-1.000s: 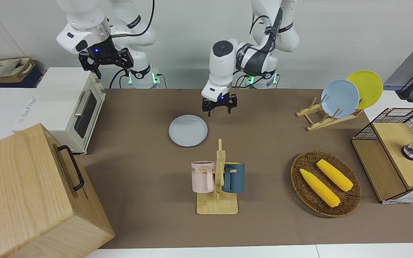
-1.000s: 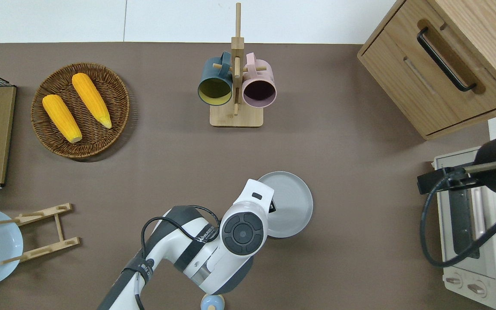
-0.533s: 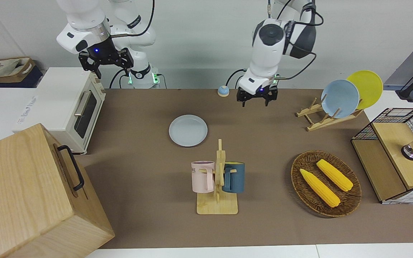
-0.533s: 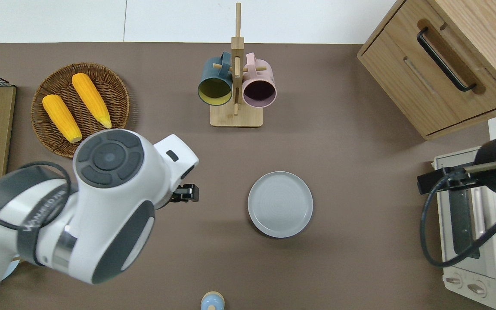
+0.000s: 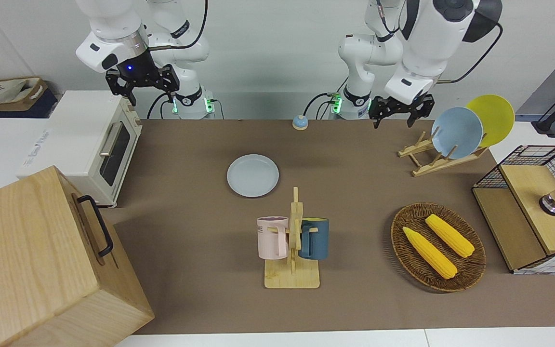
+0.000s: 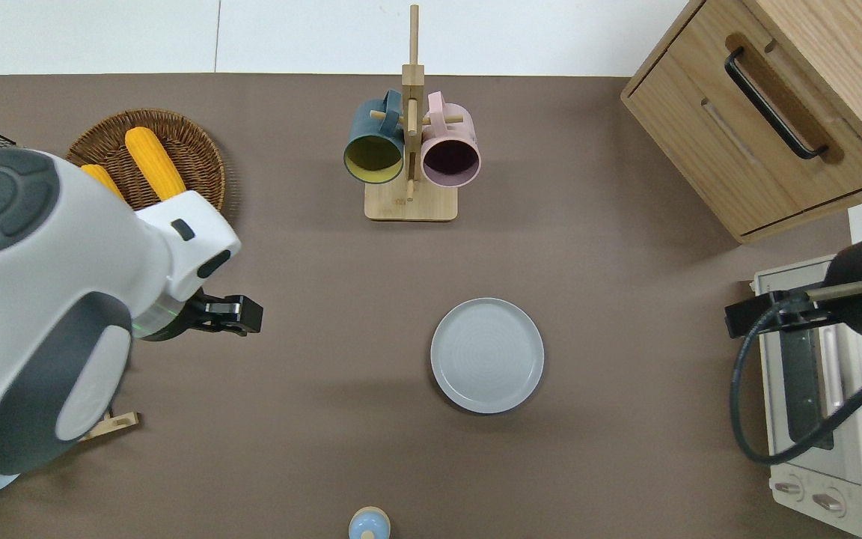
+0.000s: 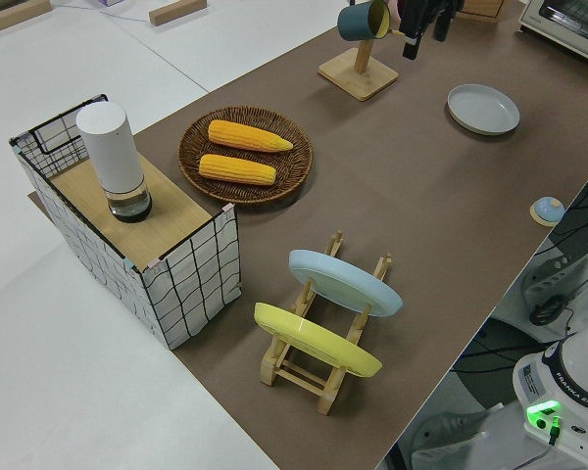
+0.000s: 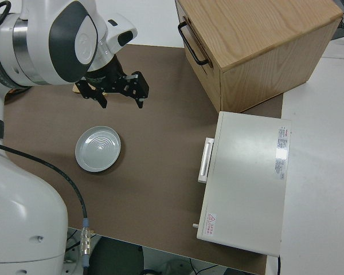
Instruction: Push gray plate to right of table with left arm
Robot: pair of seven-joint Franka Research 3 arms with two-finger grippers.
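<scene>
The gray plate (image 5: 252, 175) lies flat on the brown table (image 5: 364, 193), nearer to the robots than the mug rack; it also shows in the overhead view (image 6: 487, 355), the left side view (image 7: 482, 108) and the right side view (image 8: 98, 148). My left gripper (image 5: 393, 115) is open and empty, raised in the air. In the overhead view it (image 6: 230, 314) is over bare table between the corn basket and the plate, well apart from the plate. My right gripper (image 5: 145, 91) is open and its arm is parked.
A mug rack (image 5: 293, 246) holds a pink and a blue mug. A wicker basket (image 5: 470, 270) holds two corn cobs. A rack holds a sky-blue plate (image 5: 456, 132) and a yellow plate (image 5: 494, 115). A toaster oven (image 5: 94, 144), a wooden cabinet (image 5: 41, 260) and a small bell (image 5: 299, 122) also stand here.
My left arm has risen from beside the gray plate and swung toward its own end of the table. The plate has not moved. The right arm has not moved.
</scene>
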